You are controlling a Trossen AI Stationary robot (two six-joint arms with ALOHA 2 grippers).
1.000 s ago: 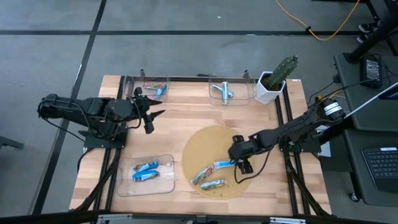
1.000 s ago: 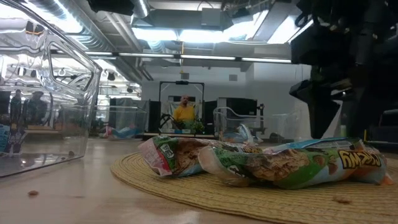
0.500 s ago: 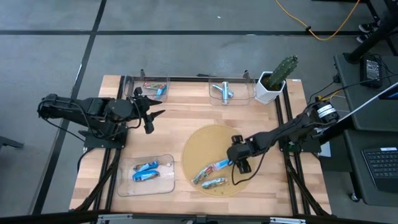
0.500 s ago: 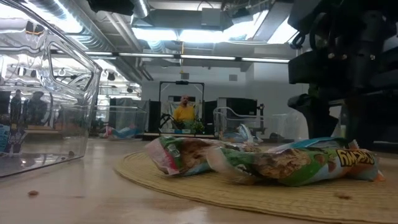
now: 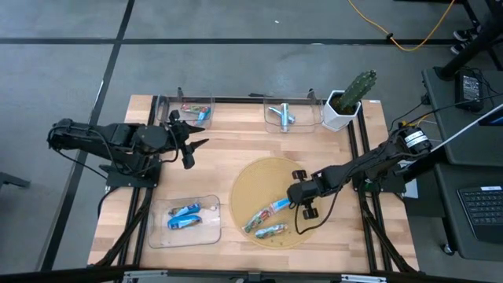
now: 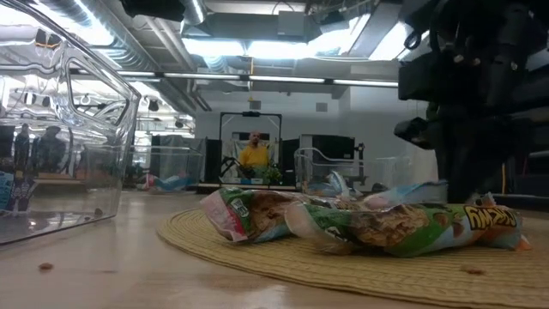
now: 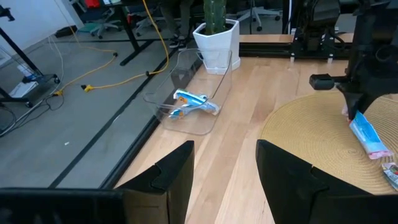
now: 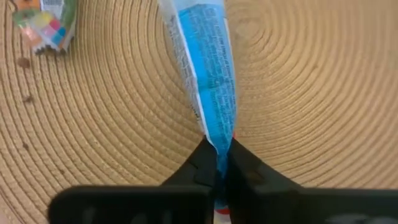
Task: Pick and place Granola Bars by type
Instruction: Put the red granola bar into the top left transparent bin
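The right gripper (image 5: 296, 200) is lowered onto the round woven mat (image 5: 263, 177), and its fingers (image 8: 205, 163) are pinched shut on the end of a blue granola bar (image 8: 208, 68) that lies flat on the mat. Two green multicoloured bars (image 5: 263, 226) are found just beside it on the mat, nearer the table's front edge. The left gripper (image 5: 191, 141) is held over the table's left side, well apart from the mat, with its fingers (image 7: 177, 174) parted and nothing between them. Two blue bars (image 5: 185, 217) are kept in the clear tray (image 5: 212, 234) at the front left. Further bars are seen in each of the two clear trays (image 5: 277, 126) at the back edge, beside a potted cactus (image 5: 350, 98)
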